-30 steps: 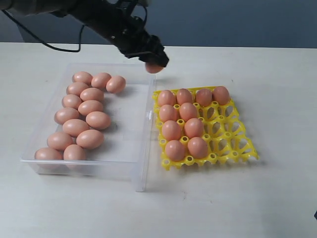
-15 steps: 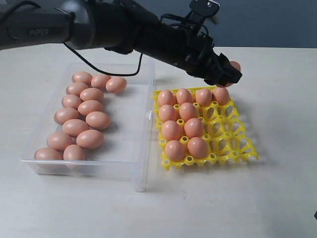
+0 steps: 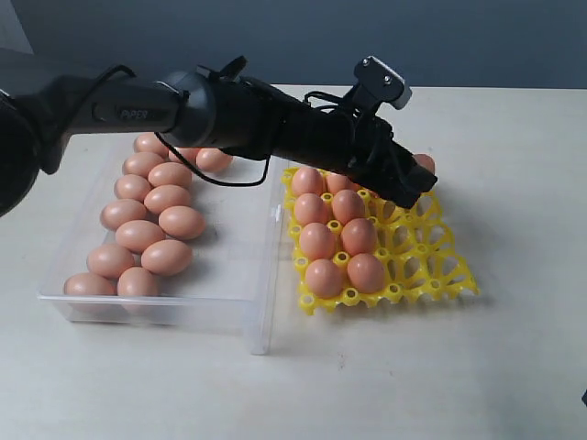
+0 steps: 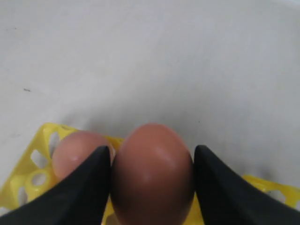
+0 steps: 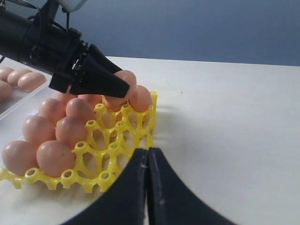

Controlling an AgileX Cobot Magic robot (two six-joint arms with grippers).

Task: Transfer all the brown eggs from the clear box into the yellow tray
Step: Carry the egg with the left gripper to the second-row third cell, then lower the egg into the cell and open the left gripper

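I am working over a pale, matte table [image 3: 514, 367] that is stretching across the whole scene. Behind its far edge a plain, dark blue-grey wall [image 3: 477, 37] is standing.

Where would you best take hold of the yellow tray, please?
I'd pinch the yellow tray by its near right rim, coming from the right: those cups are empty and the openwork grid leaves gaps, while brown eggs fill its left columns.

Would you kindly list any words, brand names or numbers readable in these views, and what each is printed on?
"PIPER": in pale letters on the dark left arm, exterior view.
No text shows on the eggs, the yellow tray or the clear box.
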